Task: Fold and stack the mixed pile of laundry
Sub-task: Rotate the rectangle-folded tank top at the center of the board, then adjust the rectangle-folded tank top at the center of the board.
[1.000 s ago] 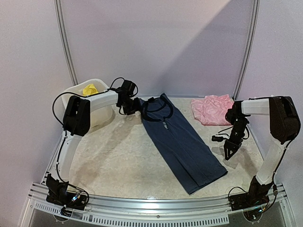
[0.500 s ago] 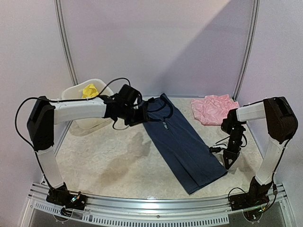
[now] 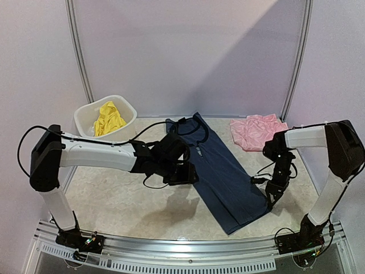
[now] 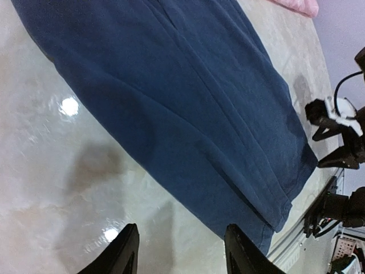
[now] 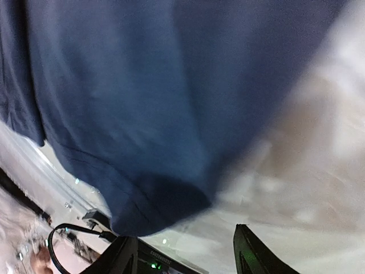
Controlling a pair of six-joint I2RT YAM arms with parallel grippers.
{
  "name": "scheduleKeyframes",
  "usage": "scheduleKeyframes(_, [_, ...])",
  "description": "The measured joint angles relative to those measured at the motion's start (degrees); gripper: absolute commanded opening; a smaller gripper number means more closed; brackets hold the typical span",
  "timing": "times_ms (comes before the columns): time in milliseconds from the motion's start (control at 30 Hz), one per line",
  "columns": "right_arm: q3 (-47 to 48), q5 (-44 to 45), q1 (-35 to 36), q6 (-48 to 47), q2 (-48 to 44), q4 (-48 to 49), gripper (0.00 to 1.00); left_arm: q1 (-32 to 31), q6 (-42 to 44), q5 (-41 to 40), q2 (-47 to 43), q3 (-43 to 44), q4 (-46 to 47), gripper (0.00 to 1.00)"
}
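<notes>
Laundry looks staged for folding one item at a time: a yellow piece point(image 3: 108, 119) waits in the tub point(image 3: 84, 116) at far left. The left fingers point(image 4: 125, 251) hover apart and empty just beside the long edge of the navy top point(image 3: 222, 171), which is laid flat on the surface point(image 3: 125, 194). The right fingers point(image 5: 251, 251), likewise apart and empty, hover just off its near hem corner. A pink piece point(image 3: 256, 131) lies beyond.

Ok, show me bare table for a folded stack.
Widest bare patch: the marbled table near-left, between the left arm, front rail and navy sleeveless top. A smaller patch between the white plastic tub and the top's collar. Crowded: right side, among pink ruffled piece, navy hem and right gripper.
</notes>
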Motion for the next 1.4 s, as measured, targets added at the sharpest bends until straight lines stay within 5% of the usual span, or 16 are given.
scheduleKeyframes(233, [5.3,1.9,-7.6,2.9,-4.3,0.4,0.6,-4.5,-13.7,0.3,0.6,-2.6,5.7,0.54])
scheduleKeyframes(533, [13.0,1.7,-8.6,5.0,-11.0,0.7,0.6,-11.7,-31.6,1.8,7.3,-0.3,12.1,0.5])
scheduleKeyframes(1033, [15.7,0.3,-8.6,7.5,-20.8,1.3,0.6,-15.4,-41.4,7.8,17.0,5.2,13.6,0.42])
scheduleKeyframes(1400, [20.2,-0.8,-8.6,10.1,-24.0,1.3,0.6,-15.7,-45.9,10.3,19.4,5.9,16.3,0.03])
